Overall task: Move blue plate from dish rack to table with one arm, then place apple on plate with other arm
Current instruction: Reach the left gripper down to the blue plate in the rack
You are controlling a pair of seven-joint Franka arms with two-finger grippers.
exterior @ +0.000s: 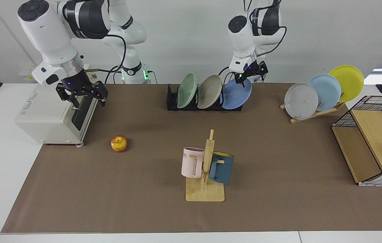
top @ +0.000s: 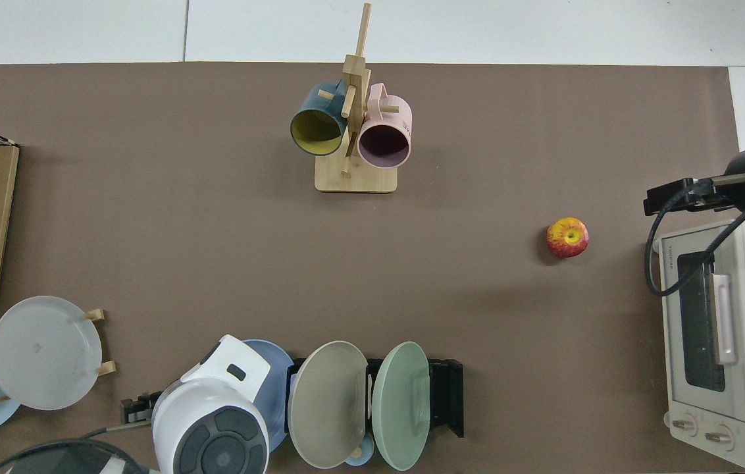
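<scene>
The blue plate (exterior: 236, 96) leans in the end slot of the black dish rack (exterior: 171, 101), beside a beige and a green plate. My left gripper (exterior: 249, 75) hangs open just above and behind the plate's top rim, not closed on it. In the top view that arm's wrist covers most of the blue plate (top: 278, 378). The apple (exterior: 118, 143) lies on the brown mat of the table (exterior: 143, 202), also seen from above as the apple (top: 567, 237). My right gripper (exterior: 83, 98) waits open in the air by the toaster oven, up and away from the apple.
A white toaster oven (exterior: 49, 118) stands beside the apple. A wooden mug tree (exterior: 206, 168) with a pink and a dark blue mug stands mid-mat. A wooden plate stand (exterior: 316, 113) holds grey, pale blue and yellow plates. A wire-and-wood shelf (exterior: 373, 148) sits beyond it.
</scene>
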